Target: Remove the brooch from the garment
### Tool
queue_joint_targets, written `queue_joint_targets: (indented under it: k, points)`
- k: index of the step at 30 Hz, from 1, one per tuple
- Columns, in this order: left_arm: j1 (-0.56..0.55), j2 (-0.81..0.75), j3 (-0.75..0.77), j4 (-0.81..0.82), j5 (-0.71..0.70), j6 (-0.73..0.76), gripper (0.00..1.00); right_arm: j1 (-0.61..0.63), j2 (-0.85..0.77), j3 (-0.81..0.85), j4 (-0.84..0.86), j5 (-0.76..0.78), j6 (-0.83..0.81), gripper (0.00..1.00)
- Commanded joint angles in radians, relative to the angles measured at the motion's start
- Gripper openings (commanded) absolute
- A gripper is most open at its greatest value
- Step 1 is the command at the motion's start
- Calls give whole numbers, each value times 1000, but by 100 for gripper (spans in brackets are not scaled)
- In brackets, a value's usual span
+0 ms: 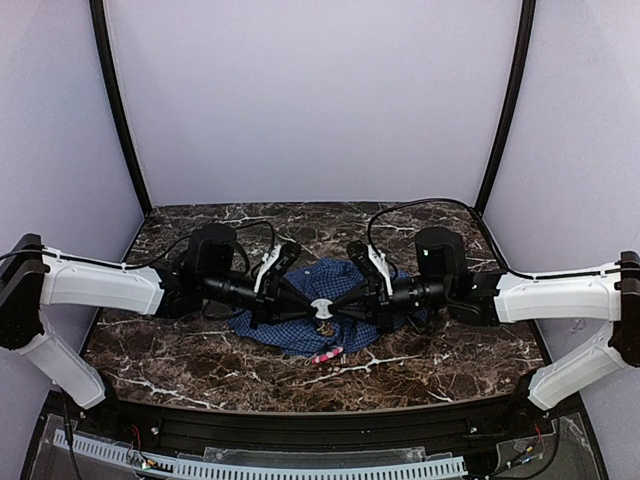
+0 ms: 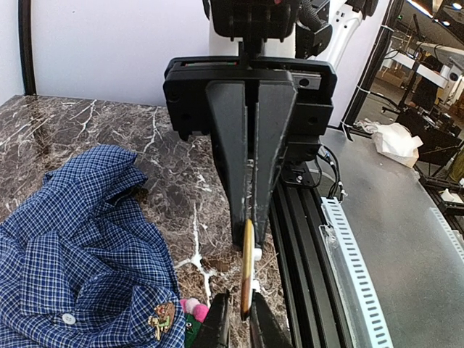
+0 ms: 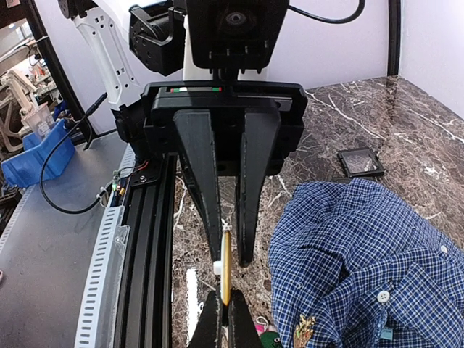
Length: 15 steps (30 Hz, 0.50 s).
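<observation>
White moulded shells clad the left arm (image 1: 100, 288) and right arm (image 1: 555, 297), with black joints, looping black cables (image 1: 430, 203), and black left gripper (image 3: 230, 257) and right gripper (image 2: 250, 243) bearing tapered wedge fingers.

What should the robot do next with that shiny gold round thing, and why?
Probably squeeze the left gripper firmly onto the gold disc. The right gripper already pinches its other edge, but a slim gap seems to show beside the left gripper's fingers, so letting go now might drop it.
</observation>
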Motion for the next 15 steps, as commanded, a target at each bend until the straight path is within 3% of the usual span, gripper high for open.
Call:
queue_joint_targets:
  k: [1,5,12,15]
  points:
    - [-6,17,29,-12,11,6,9,-6,16,30,36,-28,-5,0]
    - [-8,17,27,-7,16,8,1,-6,17,29,35,-28,-5,0]
    - [-8,3,-4,50,15,-5,1,-7,20,15,52,5,2,1]
    - [-7,-9,-24,83,1,-36,1,-6,12,-2,73,6,10,17]
